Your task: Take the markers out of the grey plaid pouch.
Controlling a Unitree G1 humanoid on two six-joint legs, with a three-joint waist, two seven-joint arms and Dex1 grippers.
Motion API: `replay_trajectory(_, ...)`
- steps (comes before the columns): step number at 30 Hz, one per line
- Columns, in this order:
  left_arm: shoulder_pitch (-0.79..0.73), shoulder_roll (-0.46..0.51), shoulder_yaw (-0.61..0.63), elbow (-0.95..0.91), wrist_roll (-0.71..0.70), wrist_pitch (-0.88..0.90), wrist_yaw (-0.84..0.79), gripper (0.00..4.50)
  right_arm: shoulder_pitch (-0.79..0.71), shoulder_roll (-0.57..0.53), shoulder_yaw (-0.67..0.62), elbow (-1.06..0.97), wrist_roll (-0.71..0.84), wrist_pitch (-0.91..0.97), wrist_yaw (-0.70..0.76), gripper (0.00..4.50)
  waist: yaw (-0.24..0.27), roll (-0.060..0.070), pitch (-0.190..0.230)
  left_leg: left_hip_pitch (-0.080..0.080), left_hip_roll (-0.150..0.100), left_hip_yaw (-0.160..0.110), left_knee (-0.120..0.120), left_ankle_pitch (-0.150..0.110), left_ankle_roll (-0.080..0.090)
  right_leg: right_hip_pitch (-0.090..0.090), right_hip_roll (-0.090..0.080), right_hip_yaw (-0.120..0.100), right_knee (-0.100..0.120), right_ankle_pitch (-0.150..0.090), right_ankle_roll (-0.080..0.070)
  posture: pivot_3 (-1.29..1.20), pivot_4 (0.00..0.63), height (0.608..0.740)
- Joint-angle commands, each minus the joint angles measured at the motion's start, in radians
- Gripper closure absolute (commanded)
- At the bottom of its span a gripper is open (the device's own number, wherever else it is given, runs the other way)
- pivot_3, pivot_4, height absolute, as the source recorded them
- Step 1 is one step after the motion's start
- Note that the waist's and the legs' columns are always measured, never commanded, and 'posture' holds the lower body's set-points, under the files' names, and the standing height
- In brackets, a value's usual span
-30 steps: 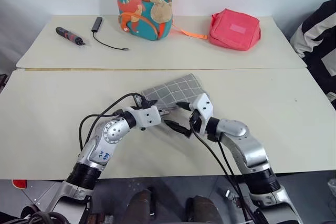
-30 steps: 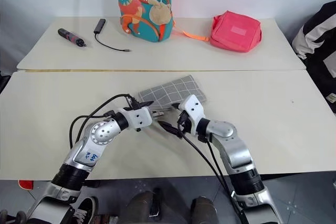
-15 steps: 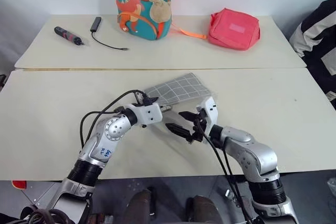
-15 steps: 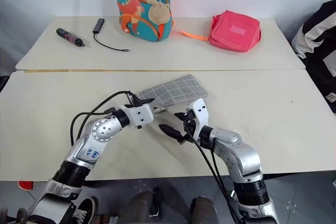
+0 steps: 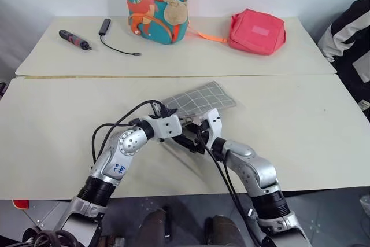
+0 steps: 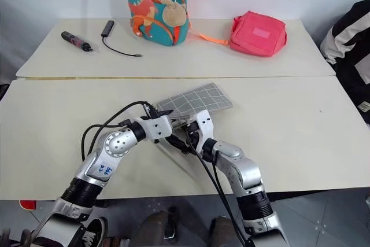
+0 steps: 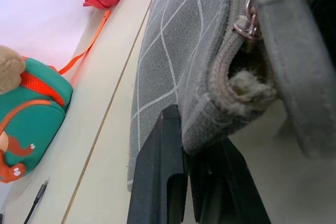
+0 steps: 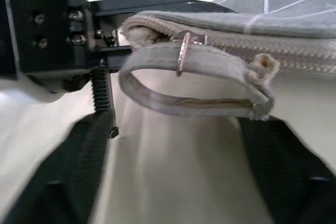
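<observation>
The left gripper [image 7: 202, 182] is pinching the near corner of the one grey plaid pouch [image 5: 199, 99], its two fingers pressed together on the fabric beside the zipper. The right gripper [image 5: 191, 141] is standing just beside it with its fingers spread on either side of the pouch's grey loop strap [image 8: 189, 85]. The pouch is lying on the near table [image 5: 300, 137], near the middle, with its near end lifted. On the far table [image 5: 243, 62] there are one dinosaur backpack [image 5: 157, 5], one pink-red bag [image 5: 256, 31], one dark tool [image 5: 75, 39] and one black cable [image 5: 115, 43].
</observation>
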Motion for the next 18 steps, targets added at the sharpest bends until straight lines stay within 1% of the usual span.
replay_trajectory(1,-0.003,-0.009,-0.002,-0.05,-0.009,0.002,-0.001,4.5,-0.019,0.026,0.004,-0.008,0.003,-0.031,-0.004,1.95,0.0,0.0,0.0,0.0,0.0,0.0,0.0,0.0,0.0,0.0,0.0,0.0,0.0,0.0,0.0,0.0,0.15,0.74)
replay_trajectory(4,0.0,-0.012,-0.003,-0.055,-0.009,0.005,-0.002,4.5,-0.007,0.021,0.0,-0.021,0.005,-0.028,-0.003,3.05,0.001,0.0,0.0,0.0,0.0,0.0,0.0,0.0,0.0,0.0,0.0,0.0,0.0,0.0,0.0,0.0,0.15,0.74)
replay_trajectory(8,0.004,-0.007,0.002,-0.052,-0.012,0.003,-0.002,4.5,0.011,-0.02,-0.016,-0.046,0.013,-0.021,0.016,4.46,0.001,0.0,0.0,0.0,0.0,0.0,0.0,0.0,0.0,0.0,0.0,0.0,0.0,0.0,0.0,0.0,0.15,0.74)
replay_trajectory(18,0.011,0.012,0.016,-0.041,-0.027,-0.011,0.002,4.5,0.055,-0.097,-0.075,-0.117,0.074,0.018,0.048,4.49,0.001,0.0,0.0,0.0,0.0,0.0,0.0,0.0,0.0,0.0,0.0,0.0,0.0,0.0,0.0,0.0,0.15,0.74)
